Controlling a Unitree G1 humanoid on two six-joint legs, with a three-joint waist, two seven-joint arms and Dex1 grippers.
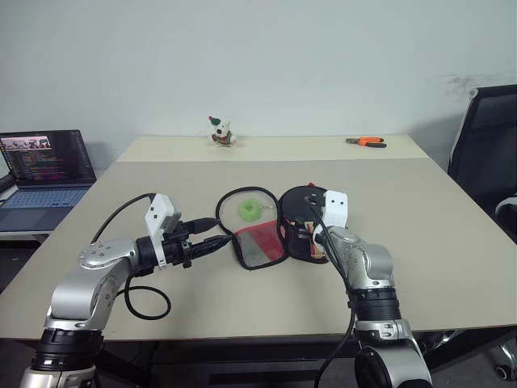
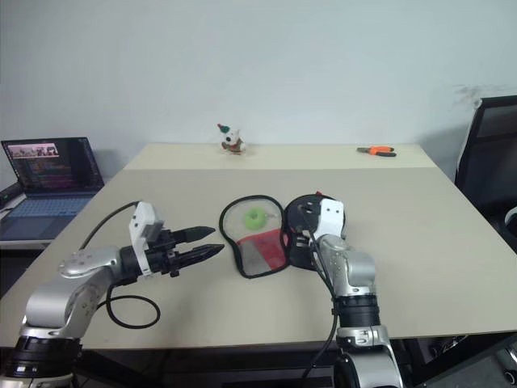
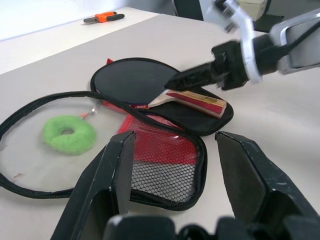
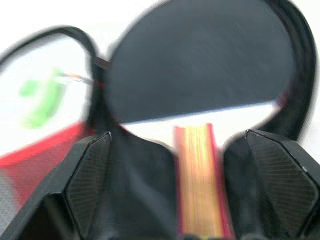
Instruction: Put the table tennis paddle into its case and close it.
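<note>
The table tennis paddle (image 3: 150,85) lies on the open case (image 3: 165,160). The right gripper (image 4: 192,165) is wide open above the handle (holding nothing); the left gripper (image 3: 175,165), also open and empty, waits nearby. The flap could catch while closing.

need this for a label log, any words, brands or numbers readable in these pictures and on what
None can be read.
laptop: lines of text on its screen, too small to read.
case: no logo or lettering shows on the red mesh side.
table tennis paddle: red stripes on the handle, no readable print.
</note>
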